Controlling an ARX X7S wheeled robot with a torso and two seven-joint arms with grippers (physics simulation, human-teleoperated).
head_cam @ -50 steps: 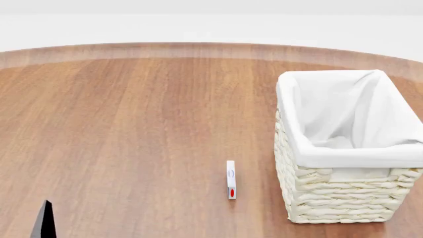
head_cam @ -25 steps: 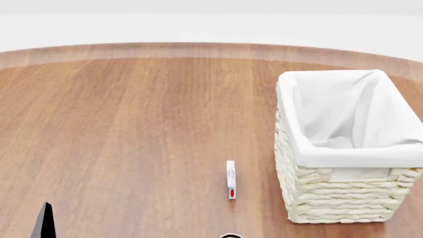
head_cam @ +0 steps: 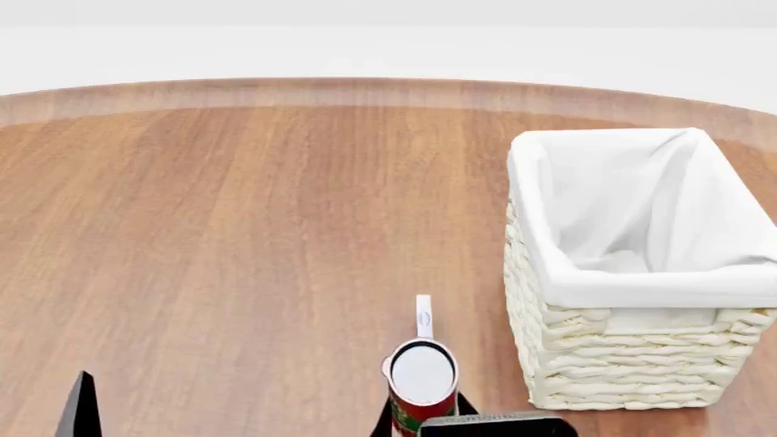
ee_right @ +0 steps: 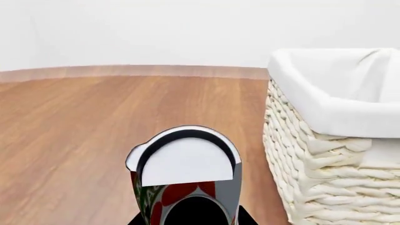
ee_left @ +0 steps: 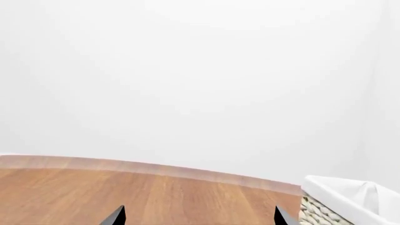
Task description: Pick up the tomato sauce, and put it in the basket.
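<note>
Item: tomato sauce can (head_cam: 421,387), upright in the right gripper (head_cam: 425,426), clamped on its lower body, near edge of table (head_cam: 243,228), left of basket (head_cam: 631,264). Handling: lift above the cloth rim, carry right and far over the opening, lower before letting go. Left gripper (ee_left: 198,216): spread wide, empty.

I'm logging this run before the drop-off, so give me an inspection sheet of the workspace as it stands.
Surface: round wooden table, bare over most of its top.
Job's things: tomato sauce upright, at the view's near edge, left of the basket; basket upright, its white lining showing nothing inside.
Clutter: small white upright card with a red mark, just behind the can.
Grippers: right gripper shut on the can, mostly cut off by the frame; left gripper open, holding nothing, only its fingertips in view.
Cables: nothing seen.
Surroundings: plain white floor and walls beyond the table.
</note>
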